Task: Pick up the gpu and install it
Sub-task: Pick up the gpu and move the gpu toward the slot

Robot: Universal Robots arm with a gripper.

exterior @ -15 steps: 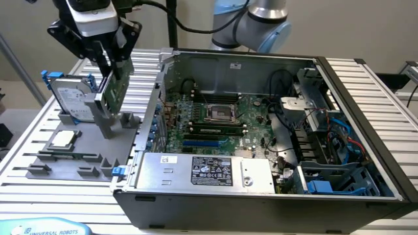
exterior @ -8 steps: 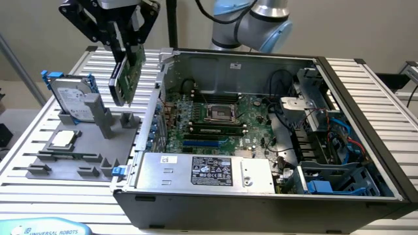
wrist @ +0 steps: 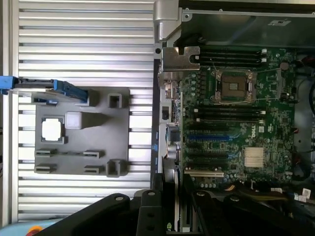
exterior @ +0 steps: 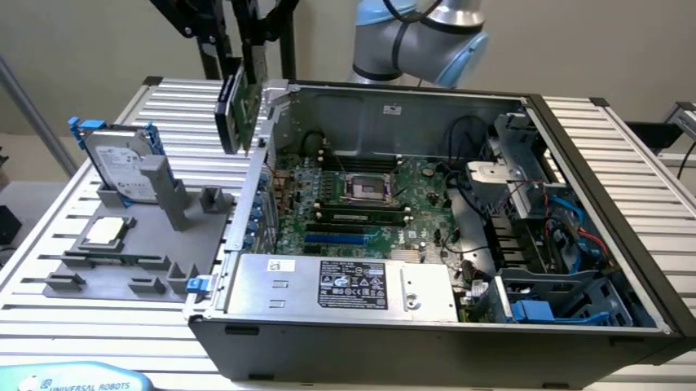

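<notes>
- Exterior view: raised, looking obliquely down into the open computer case point(exterior: 413, 114) and across the slatted table point(exterior: 109, 326), at middling range.
- Wrist view: straight down, closer, above the case's side wall.
- Shared: motherboard point(wrist: 236, 128), grey holder point(wrist: 78, 142).

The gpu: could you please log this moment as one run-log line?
gripper: shut on gpu | gpu: upright, in the air, above computer case edge | hard drive: standing in grey holder

gpu point(exterior: 231, 110) above wall of computer case point(exterior: 435, 350)
</notes>
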